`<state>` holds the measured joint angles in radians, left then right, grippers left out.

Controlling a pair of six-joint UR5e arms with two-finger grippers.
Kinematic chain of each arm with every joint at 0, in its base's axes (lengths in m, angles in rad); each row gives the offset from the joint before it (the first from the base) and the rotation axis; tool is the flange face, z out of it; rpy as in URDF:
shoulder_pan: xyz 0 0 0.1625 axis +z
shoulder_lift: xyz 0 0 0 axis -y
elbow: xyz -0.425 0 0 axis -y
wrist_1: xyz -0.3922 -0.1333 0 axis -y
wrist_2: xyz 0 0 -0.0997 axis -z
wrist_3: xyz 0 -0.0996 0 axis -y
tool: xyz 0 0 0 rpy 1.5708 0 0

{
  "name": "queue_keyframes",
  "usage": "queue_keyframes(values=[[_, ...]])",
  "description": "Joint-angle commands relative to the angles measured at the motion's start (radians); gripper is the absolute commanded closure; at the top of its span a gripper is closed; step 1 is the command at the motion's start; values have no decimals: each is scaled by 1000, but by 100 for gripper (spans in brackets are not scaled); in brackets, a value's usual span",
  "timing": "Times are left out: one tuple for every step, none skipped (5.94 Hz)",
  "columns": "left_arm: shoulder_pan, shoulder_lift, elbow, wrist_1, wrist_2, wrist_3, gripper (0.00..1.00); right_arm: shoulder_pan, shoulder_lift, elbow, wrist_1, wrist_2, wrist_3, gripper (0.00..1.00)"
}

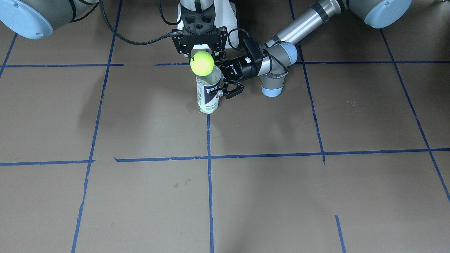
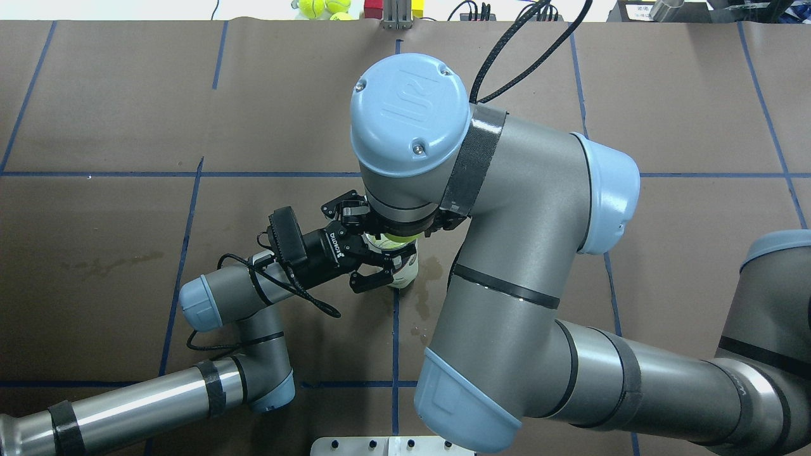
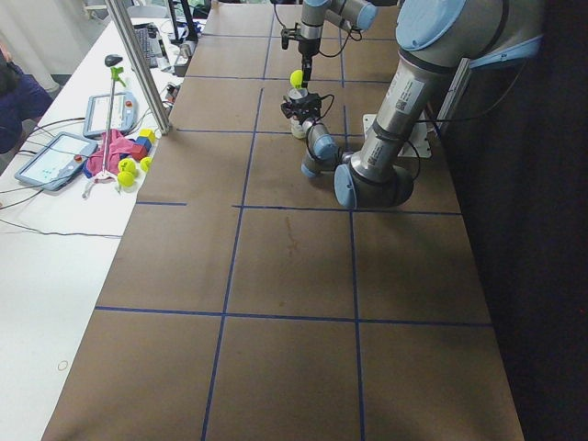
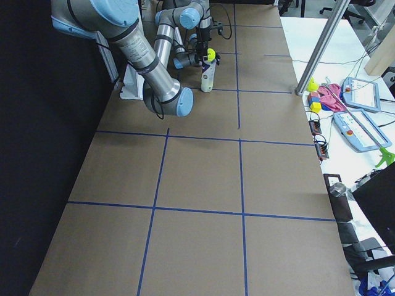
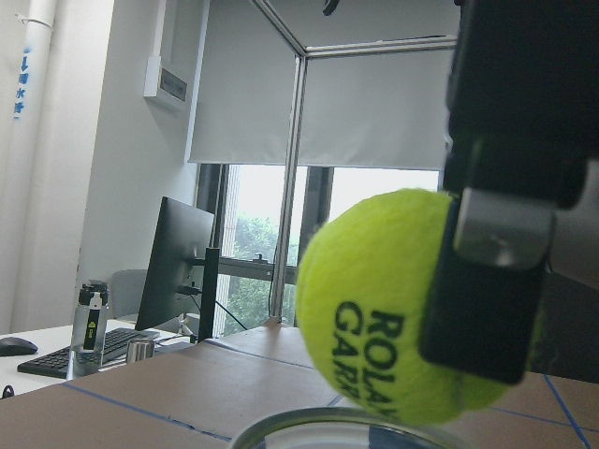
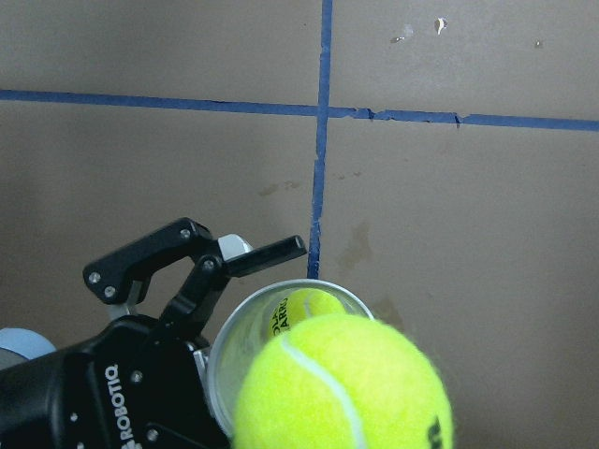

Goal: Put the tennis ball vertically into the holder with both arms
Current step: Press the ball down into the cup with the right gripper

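Item 1, left gripper (image 2: pixel 370 266): it reaches in level from the left of the overhead view, and you will see its jaws open around the holder's upper body, one finger on the near side and one on the far side. This is your steadying grip, not yet closed.

Item 2, holder (image 1: pixel 208 95): a clear tube with a white and navy label, standing on the table (image 1: pixel 140 196) over a blue tape line, close to the robot's base. Its long axis runs vertical and its open mouth points straight up. One ball (image 6: pixel 314 307) already lies at the bottom. Judge it light, thin-walled and smooth: it will tip or flex if you squeeze hard, so a moderate mid-to-upper wall grip looks right.

Item 3, tennis ball (image 1: pixel 202 63): it sits just above the holder's rim, apparently not yet inside. Expect it light, springy and felt-covered, so it should grip well across its widest part. A sphere has no long axis, so only its centring over the mouth matters.

Item 4, right gripper (image 1: pixel 201 52): it points straight down from above, with its fingers clamped on opposite sides of the tennis ball, as you can confirm in the left wrist view.
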<state>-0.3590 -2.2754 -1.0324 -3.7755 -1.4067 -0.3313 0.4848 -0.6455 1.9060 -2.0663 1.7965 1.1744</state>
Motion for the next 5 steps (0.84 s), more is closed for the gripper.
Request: queue_keyframes(values=[[0, 0, 0, 0, 0, 0, 1, 0, 3, -2, 21, -2, 5, 76], [0, 0, 0, 2, 0, 0, 1, 0, 12, -28, 31, -2, 13, 75], [0, 0, 0, 2, 0, 0, 1, 0, 24, -56, 50, -3, 14, 73], [0, 0, 0, 2, 0, 0, 1, 0, 24, -56, 54, -3, 14, 72], [0, 0, 0, 2, 0, 0, 1, 0, 23, -56, 54, -2, 14, 17]])
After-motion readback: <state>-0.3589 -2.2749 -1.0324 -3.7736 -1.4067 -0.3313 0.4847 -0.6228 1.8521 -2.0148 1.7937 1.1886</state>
